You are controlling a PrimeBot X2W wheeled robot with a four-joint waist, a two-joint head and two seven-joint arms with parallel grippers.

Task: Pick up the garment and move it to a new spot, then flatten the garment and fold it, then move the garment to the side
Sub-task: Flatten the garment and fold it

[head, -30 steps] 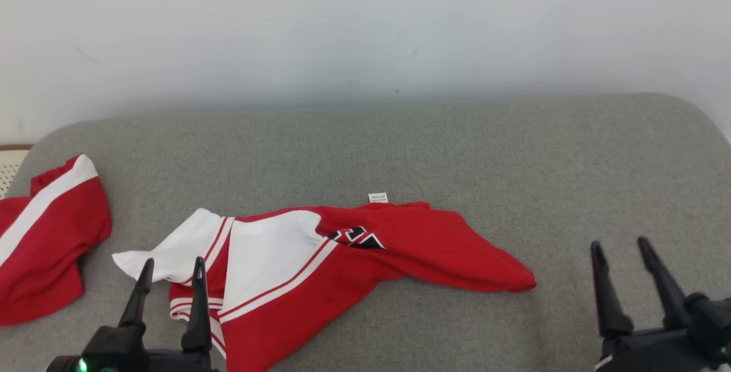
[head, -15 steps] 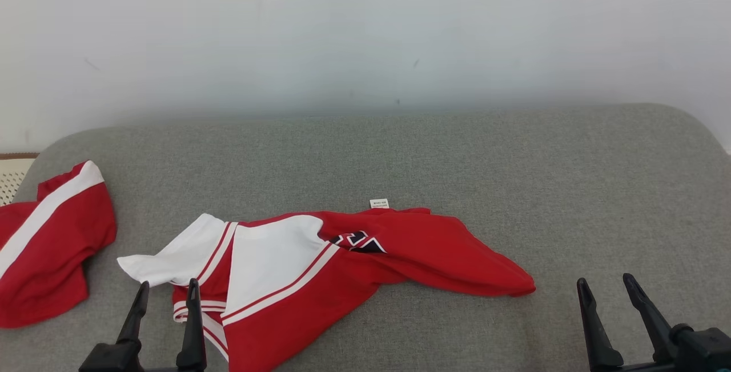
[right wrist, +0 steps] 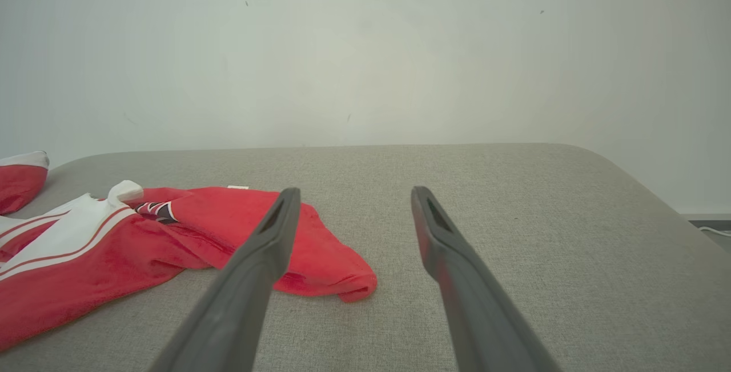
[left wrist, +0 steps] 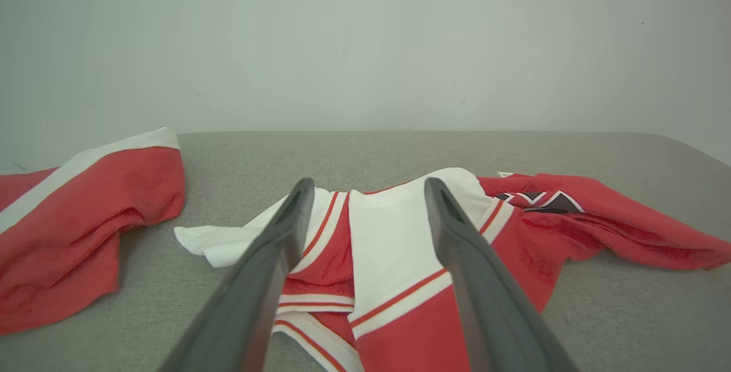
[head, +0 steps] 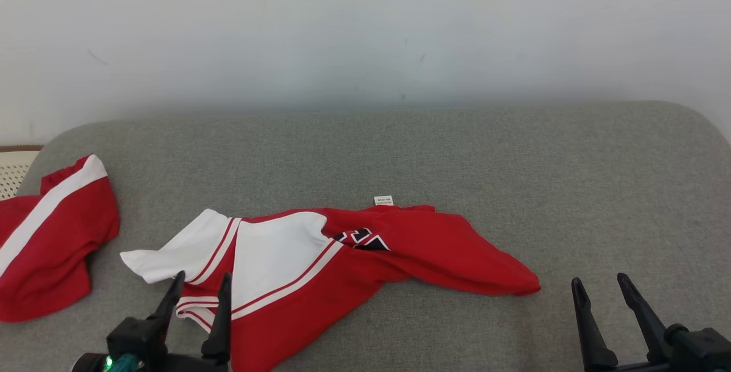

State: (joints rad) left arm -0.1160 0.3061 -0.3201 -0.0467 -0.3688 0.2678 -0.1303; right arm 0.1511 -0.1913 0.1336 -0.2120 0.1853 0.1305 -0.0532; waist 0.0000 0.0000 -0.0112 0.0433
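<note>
A red and white jersey (head: pixel 320 269) lies crumpled on the grey fabric-covered worktop (head: pixel 514 160), left of centre and towards the near edge. Its white panels and striped trim lie at its left end, and a plain red part trails off to the right. A small white label (head: pixel 383 200) sticks out at its far edge, beside a dark printed mark. The left end effector (head: pixel 203 275) has its fingers spread wide and empty at the garment's near left corner, by the striped trim; whether they touch the cloth I cannot tell. The right end effector (head: pixel 598 278), also wide and empty, is over bare fabric, well apart from the jersey's red tip. A second red garment with a white band (head: pixel 51 246) lies at the left edge, before a pale wall (head: pixel 365 29).
</note>
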